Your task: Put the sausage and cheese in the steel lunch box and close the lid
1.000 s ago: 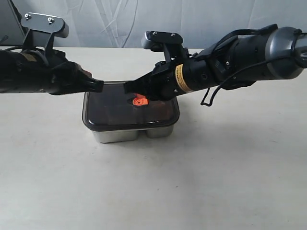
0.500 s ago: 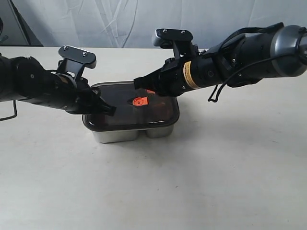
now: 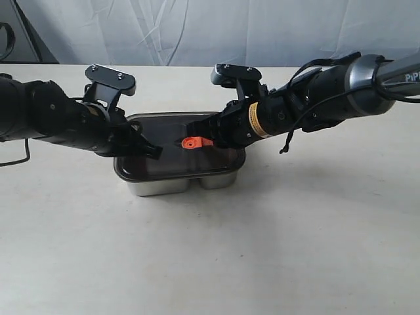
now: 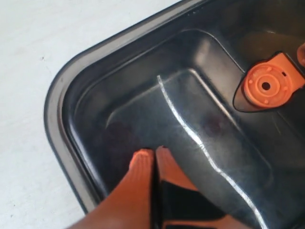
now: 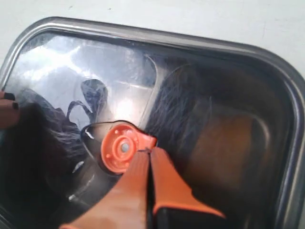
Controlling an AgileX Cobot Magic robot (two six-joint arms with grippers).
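The steel lunch box (image 3: 161,186) stands mid-table with the dark smoky lid (image 3: 167,165) lying on it. The lid's orange valve (image 3: 189,142) shows at its centre. My left gripper (image 3: 156,151) is shut, its tips resting on the lid (image 4: 190,95) near one corner, apart from the valve (image 4: 266,86). My right gripper (image 3: 202,140) is shut too, with its tips (image 5: 150,151) touching the edge of the valve (image 5: 122,147). The sausage and cheese are hidden under the lid; I cannot make them out.
Pale tabletop (image 3: 262,249) surrounds the box on all sides. A white cloth backdrop (image 3: 197,33) hangs behind the table. Both black arms reach in over the box from left and right.
The left gripper swung from the lid's far left edge down onto its top. The right gripper dropped to the orange valve. The lid still sits as it did on the box.
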